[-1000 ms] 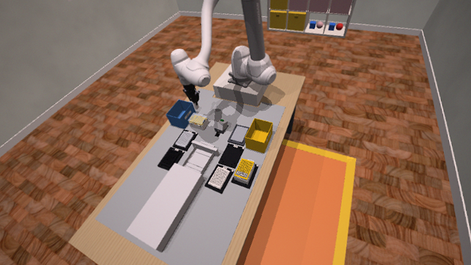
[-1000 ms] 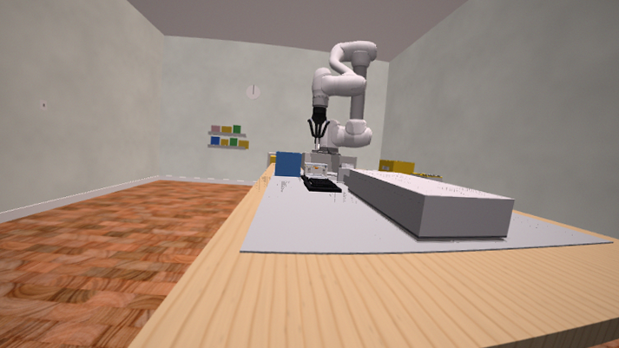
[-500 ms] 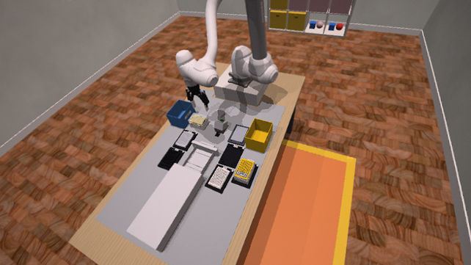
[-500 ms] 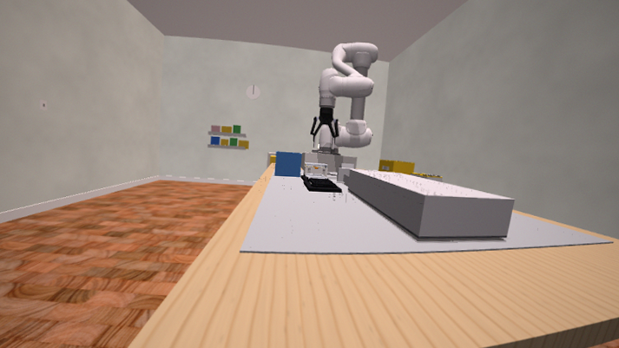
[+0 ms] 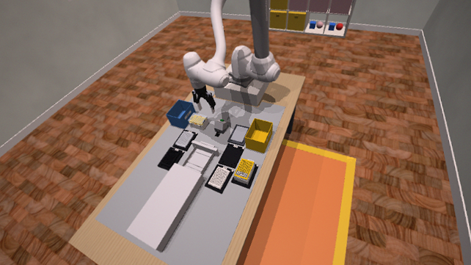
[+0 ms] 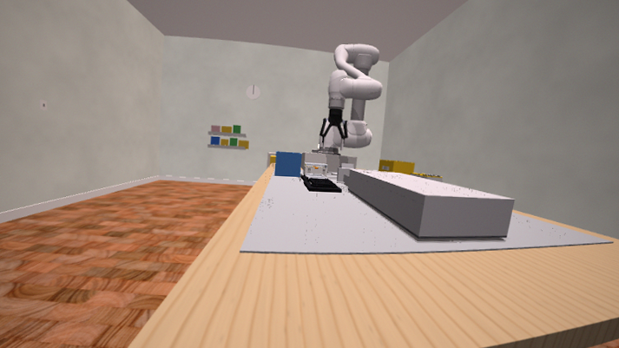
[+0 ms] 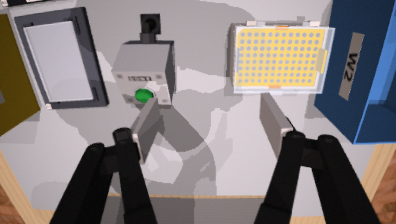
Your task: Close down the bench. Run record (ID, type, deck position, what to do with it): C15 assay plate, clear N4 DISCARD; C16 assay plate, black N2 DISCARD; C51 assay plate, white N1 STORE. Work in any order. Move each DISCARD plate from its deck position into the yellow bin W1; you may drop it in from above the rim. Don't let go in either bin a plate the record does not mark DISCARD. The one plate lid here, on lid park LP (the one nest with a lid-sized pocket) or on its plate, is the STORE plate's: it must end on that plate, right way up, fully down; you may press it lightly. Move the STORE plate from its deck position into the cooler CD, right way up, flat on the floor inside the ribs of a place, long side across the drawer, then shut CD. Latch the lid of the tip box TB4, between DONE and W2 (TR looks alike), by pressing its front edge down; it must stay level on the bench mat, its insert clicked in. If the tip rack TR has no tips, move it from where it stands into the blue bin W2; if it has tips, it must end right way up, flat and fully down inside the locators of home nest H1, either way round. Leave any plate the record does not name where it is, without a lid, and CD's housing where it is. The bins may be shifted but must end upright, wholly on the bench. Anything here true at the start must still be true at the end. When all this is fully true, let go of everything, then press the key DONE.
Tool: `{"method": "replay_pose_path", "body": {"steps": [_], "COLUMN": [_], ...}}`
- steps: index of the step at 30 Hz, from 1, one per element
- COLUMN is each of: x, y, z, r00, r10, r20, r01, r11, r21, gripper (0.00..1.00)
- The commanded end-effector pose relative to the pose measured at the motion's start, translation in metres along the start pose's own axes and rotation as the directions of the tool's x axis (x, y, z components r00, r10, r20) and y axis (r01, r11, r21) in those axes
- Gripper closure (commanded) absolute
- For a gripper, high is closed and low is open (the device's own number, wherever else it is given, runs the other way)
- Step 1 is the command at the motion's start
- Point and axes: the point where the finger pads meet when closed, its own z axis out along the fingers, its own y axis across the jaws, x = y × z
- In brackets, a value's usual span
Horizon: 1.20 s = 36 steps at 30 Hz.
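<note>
My gripper (image 7: pixel 209 108) is open and empty, hanging above the mat at the robot's end of the bench (image 5: pixel 204 103). Below it in the wrist view, the tip box TB4 (image 7: pixel 277 59) with its yellow insert lies between the DONE key box (image 7: pixel 144 75) and the blue bin W2 (image 7: pixel 360 65). The lid (image 7: pixel 60 62) rests on lid park. In the top view a clear plate (image 5: pixel 184 138), a black plate (image 5: pixel 170 157) and a white plate (image 5: pixel 218 176) sit in nests. The yellow tip rack TR (image 5: pixel 243 168) stands beside the white plate. The cooler drawer (image 5: pixel 201 157) is pulled out.
The yellow bin W1 (image 5: pixel 259 134) stands at the right edge next to lid park. The cooler housing (image 5: pixel 166 205) is a long grey block on the near half of the mat. A dark nest or plate (image 5: pixel 231 154) lies by the drawer; I cannot tell which.
</note>
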Motion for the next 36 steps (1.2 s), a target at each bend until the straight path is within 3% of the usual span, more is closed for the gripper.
{"method": "replay_pose_path", "body": {"steps": [1,36], "x": [0.001,0.014], "y": [-0.019,-0.138], "z": [0.001,0.007], "r00": [1.000,1.000], "r10": [0.000,0.000], "r20": [-0.003,-0.003], "r01": [0.000,0.000], "r11": [1.000,1.000], "r21": [0.000,0.000], "gripper": [0.34,0.34]}}
